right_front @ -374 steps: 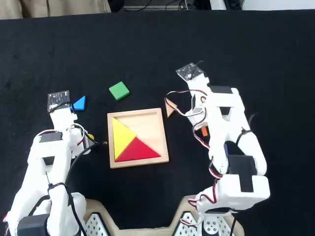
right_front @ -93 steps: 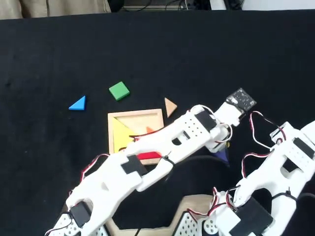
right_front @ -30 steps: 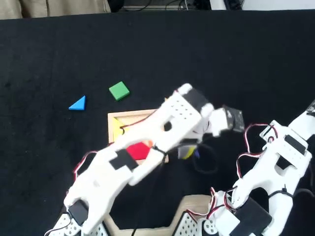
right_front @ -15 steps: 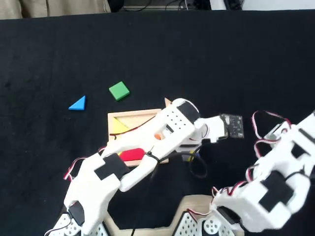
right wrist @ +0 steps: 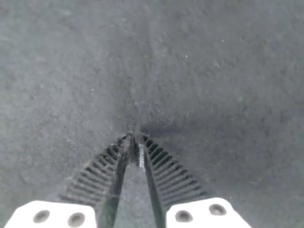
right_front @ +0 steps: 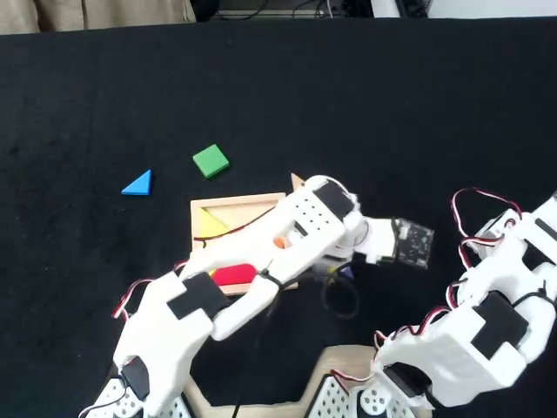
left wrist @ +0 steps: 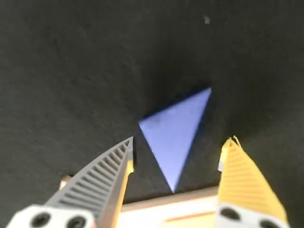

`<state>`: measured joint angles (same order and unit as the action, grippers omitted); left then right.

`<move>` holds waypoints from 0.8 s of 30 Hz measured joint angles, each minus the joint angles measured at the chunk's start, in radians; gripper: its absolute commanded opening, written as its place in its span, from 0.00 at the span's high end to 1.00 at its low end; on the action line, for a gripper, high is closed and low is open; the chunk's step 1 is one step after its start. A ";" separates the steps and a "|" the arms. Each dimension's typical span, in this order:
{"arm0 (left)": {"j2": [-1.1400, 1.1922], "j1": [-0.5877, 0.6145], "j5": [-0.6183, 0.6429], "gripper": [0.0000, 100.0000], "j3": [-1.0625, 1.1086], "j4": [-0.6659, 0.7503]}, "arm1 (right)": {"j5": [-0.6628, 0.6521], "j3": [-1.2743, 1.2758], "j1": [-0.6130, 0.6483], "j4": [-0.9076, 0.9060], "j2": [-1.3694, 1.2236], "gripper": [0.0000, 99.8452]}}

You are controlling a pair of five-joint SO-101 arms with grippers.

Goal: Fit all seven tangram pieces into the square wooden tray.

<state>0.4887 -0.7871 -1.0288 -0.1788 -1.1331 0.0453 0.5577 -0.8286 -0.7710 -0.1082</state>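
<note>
A violet-blue triangle [left wrist: 173, 130] lies flat on the black cloth, just off the rim of the wooden tray [left wrist: 185, 204]. My left gripper [left wrist: 180, 140] is open, one finger on each side of this triangle, not touching it. From above, the left arm stretches over the tray [right_front: 244, 205] and hides much of it; a corner of the triangle [right_front: 346, 273] peeks out beside it. A yellow triangle [right_front: 209, 225] and a red triangle [right_front: 233, 276] lie in the tray. My right gripper [right wrist: 134, 138] is shut on nothing, above bare cloth.
A green square [right_front: 211, 161] and a blue triangle [right_front: 137, 184] lie loose on the cloth beyond the tray's far left. A tan triangle [right_front: 297, 181] shows partly behind the left arm. The right arm [right_front: 487, 322] stands at the near right edge.
The left arm has come down beside the tray's right edge and settled around the violet-blue triangle. The right arm has drawn back toward the right edge.
</note>
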 measured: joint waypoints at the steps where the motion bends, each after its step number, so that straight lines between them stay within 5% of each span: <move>1: 0.000 -0.008 0.000 0.71 0.000 0.018 | -0.003 0.000 0.000 0.000 0.000 0.99; 10: 0.101 -0.044 -0.003 0.71 -0.023 0.071 | -0.003 0.000 0.000 0.000 0.000 0.99; 24: 0.176 -0.018 -0.031 0.71 -0.192 -0.074 | -0.005 0.002 0.000 0.000 0.000 0.99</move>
<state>0.6651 -0.8055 -1.0595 -0.3705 -1.2068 0.0407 0.5593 -0.8286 -0.7710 -0.1082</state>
